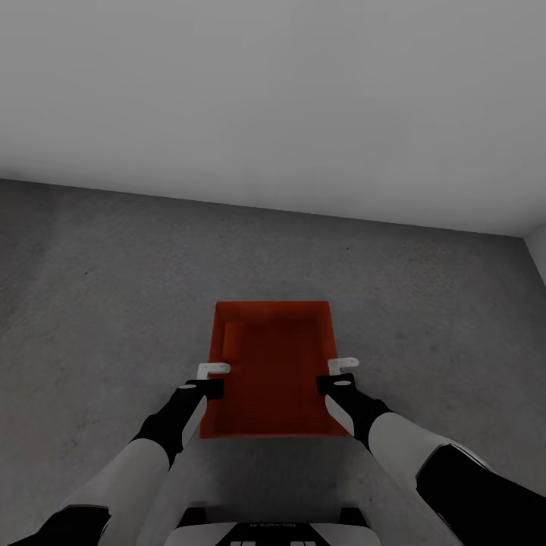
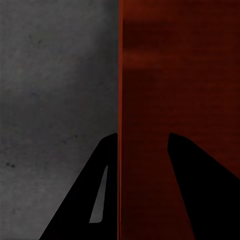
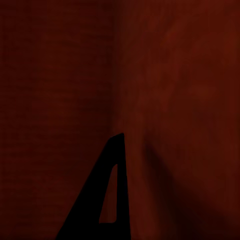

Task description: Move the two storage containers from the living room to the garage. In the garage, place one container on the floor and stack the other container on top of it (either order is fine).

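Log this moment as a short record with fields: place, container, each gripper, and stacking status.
place: dark grey concrete floor, plain pale wall behind
container: one orange-red bin, lidless, open side up, in front of the robot between both arms
left gripper: at the bin's left wall; the left wrist view shows one finger outside the wall, the other inside
right gripper: at the bin's right wall; finger against red plastic
bin resting or lifted: cannot tell
stacking: not yet done

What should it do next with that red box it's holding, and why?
Probably lower the storage container to the floor. The left gripper and right gripper are each at a side wall, concrete lies beneath it, and I can't tell that it rests there yet.
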Motion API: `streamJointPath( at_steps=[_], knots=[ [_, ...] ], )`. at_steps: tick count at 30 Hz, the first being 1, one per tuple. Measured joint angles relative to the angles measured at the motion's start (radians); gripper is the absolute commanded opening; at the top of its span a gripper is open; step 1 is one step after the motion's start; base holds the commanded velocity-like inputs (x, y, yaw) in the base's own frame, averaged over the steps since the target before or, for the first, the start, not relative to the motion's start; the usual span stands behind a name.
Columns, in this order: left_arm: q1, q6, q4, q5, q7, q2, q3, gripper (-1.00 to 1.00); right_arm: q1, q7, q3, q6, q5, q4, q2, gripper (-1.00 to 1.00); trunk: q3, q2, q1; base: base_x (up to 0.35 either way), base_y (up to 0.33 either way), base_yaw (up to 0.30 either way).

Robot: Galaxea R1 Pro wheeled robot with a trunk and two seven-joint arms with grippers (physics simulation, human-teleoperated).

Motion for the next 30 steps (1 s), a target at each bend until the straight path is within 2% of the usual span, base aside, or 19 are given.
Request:
streamJointPath(
  at_steps=[3, 4, 5, 6, 30],
  knots=[
    [0.0, 0.0, 0.0, 0.0, -0.001, 0.001, 0.0, -1.0, 0.0, 0.0, -0.001, 0.0, 0.001, 0.001, 0.001, -1.0, 0.0, 0.0, 0.0, 0.0, 0.0, 0.0],
    [0.0, -0.001, 0.0, 0.0, -0.001, 0.001, 0.0, -1.0, 0.0, 0.0, 0.0, 0.0, 0.0, 0.0, 0.001, 1.0, 0.0, 0.0, 0.0, 0.0, 0.0, 0.0],
    [0.0, -0.012, 0.01, 0.0, -0.007, 0.001, -0.002, 1.0, -0.001, -0.001, -0.025, -0.002, 0.023, -0.003, -0.009, 1.0, 0.0, 0.0, 0.0, 0.0, 0.0, 0.0],
    [0.001, 0.032, 0.024, 0.024, -0.007, 0.001, -0.011, 1.0, -0.001, -0.006, -0.026, -0.001, 0.037, -0.002, -0.02, 1.0, 0.0, 0.0, 0.0, 0.0, 0.0, 0.0],
    [0.001, 0.024, 0.034, 0.023, -0.005, 0.002, -0.011, 1.0, -0.001, -0.007, -0.025, -0.001, 0.039, -0.002, -0.02, 1.0, 0.0, 0.0, 0.0, 0.0, 0.0, 0.0]
  ],
)
